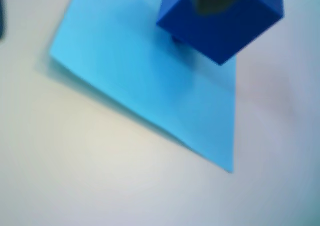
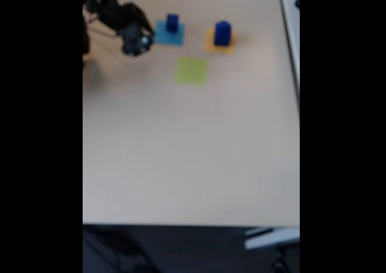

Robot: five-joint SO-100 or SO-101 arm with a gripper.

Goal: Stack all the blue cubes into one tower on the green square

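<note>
In the fixed view I see the gripper [image 2: 140, 42] just left of the blue cube [image 2: 172, 23] on the light-blue square [image 2: 161, 37]. The jaws are part open. The green square [image 2: 192, 70] lies nearer and right.

Pale beige desk [image 2: 193, 164], evenly lit, matte top. Below its near edge, dark floor [image 2: 151, 249]. A light grey strip [image 2: 271, 238] lies just under the desk's near right corner.
</note>
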